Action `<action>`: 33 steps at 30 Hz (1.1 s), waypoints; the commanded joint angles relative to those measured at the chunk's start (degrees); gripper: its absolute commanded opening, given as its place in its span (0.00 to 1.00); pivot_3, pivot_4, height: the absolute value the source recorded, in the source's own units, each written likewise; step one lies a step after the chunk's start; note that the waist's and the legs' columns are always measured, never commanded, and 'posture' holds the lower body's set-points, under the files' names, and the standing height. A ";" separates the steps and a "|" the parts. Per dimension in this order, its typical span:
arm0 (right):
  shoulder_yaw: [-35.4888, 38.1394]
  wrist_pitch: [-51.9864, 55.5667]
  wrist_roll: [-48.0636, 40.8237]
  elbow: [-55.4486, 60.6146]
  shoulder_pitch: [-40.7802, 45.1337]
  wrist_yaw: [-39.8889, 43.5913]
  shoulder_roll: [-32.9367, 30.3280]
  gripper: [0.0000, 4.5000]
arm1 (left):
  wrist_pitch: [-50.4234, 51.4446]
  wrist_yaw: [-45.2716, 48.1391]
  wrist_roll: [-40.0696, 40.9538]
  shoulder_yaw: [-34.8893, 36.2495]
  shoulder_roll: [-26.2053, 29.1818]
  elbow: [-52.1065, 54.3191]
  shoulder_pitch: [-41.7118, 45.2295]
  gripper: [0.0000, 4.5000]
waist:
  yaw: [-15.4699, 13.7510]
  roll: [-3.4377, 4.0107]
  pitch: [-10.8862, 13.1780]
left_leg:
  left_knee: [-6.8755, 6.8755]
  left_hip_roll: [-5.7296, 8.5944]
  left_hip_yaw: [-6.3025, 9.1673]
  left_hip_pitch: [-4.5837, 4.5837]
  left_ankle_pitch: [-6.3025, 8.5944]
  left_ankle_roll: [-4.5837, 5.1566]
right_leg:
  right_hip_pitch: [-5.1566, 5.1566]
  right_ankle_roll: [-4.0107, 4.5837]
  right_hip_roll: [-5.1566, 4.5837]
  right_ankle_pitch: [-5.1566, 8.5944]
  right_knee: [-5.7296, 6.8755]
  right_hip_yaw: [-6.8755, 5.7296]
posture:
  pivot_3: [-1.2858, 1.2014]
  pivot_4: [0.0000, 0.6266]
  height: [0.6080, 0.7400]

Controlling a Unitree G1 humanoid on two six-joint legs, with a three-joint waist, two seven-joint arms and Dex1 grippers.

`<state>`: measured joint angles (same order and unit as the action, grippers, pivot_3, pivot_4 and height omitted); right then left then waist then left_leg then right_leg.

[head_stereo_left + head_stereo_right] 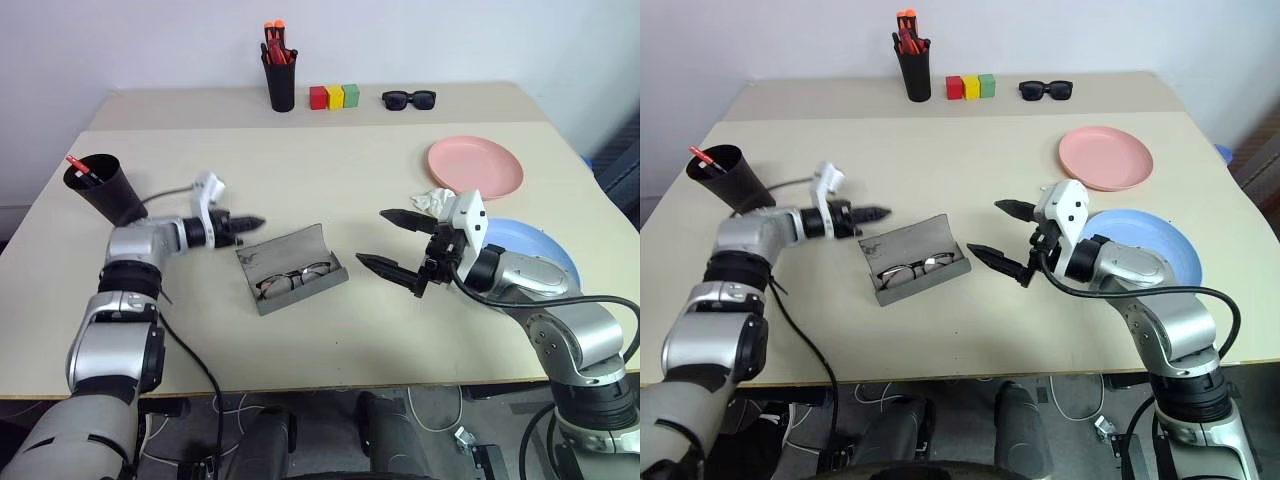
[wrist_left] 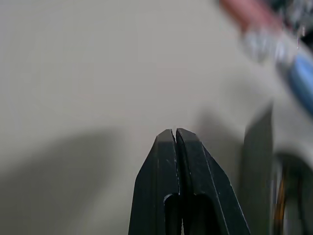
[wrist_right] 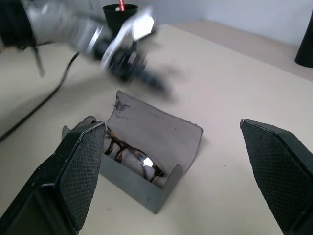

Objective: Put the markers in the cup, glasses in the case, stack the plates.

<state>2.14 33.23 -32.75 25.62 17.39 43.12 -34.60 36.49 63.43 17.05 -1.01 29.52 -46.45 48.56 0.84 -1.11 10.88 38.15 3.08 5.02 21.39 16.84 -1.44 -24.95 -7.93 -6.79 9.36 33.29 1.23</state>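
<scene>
The grey case [image 1: 292,268] lies open mid-table with the glasses [image 1: 295,277] inside it. My left gripper [image 1: 258,221] is shut and empty, pointing to the right over bare table, just behind the case's left part. To the right of the case, my right gripper [image 1: 372,236] hovers open with nothing between its fingers. The black cup [image 1: 105,187] stands at the left edge with a red marker [image 1: 82,168] sticking out. The pink plate [image 1: 475,166] lies at the right. Nearer me, the blue plate [image 1: 540,250] is partly hidden by my right arm.
At the back stand a black holder [image 1: 280,75] with orange-red pens, three coloured blocks [image 1: 334,96] and black sunglasses [image 1: 409,98]. A crumpled white scrap [image 1: 432,200] lies between the plates, just behind my right gripper. A cable trails from my left wrist over the table.
</scene>
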 commanded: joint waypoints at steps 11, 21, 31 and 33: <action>1.39 -1.34 0.04 1.43 0.38 -0.54 -0.23 1.00 | 22.02 21.58 14.30 -5.55 6.03 33.68 -9.96 0.01 | 0.06 0.00 0.01 | 0.02 -0.02 0.03 0.00 0.00 0.00 | 0.00 0.01 0.00 0.01 0.01 0.01 | 0.52 0.24 1.00; 1.96 -1.87 0.60 0.74 0.46 -0.49 -0.56 1.00 | 17.90 0.90 22.84 13.19 -2.05 25.28 -3.71 0.01 | -1.59 -0.24 0.17 | 0.15 -0.02 0.13 0.03 -0.04 -0.06 | 0.05 0.04 0.02 0.01 0.01 -0.04 | 0.52 0.24 1.00; 0.81 -2.50 1.13 -0.34 2.07 -0.29 0.19 1.00 | -5.43 -12.71 6.65 11.39 -2.52 7.19 0.32 0.01 | -0.17 0.10 -0.06 | -0.06 -0.01 0.01 0.02 -0.02 -0.03 | -0.06 0.04 0.00 -0.02 -0.07 -0.03 | 0.52 0.24 1.00; 0.75 -2.55 1.20 -0.22 2.07 -0.26 0.11 1.00 | -7.91 -12.50 2.76 7.88 -2.24 4.71 -0.50 0.01 | -0.19 0.10 -0.06 | -0.04 -0.01 0.01 0.01 -0.03 -0.04 | -0.02 0.04 0.00 -0.03 -0.07 -0.03 | 0.52 0.24 1.00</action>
<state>2.51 31.92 -31.57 24.43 18.59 42.69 -34.70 30.89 50.72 22.64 8.66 26.35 -41.29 47.62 0.65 -1.01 10.82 38.12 3.08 5.03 21.40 16.81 -1.48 -24.97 -7.89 -6.79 9.33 33.21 1.21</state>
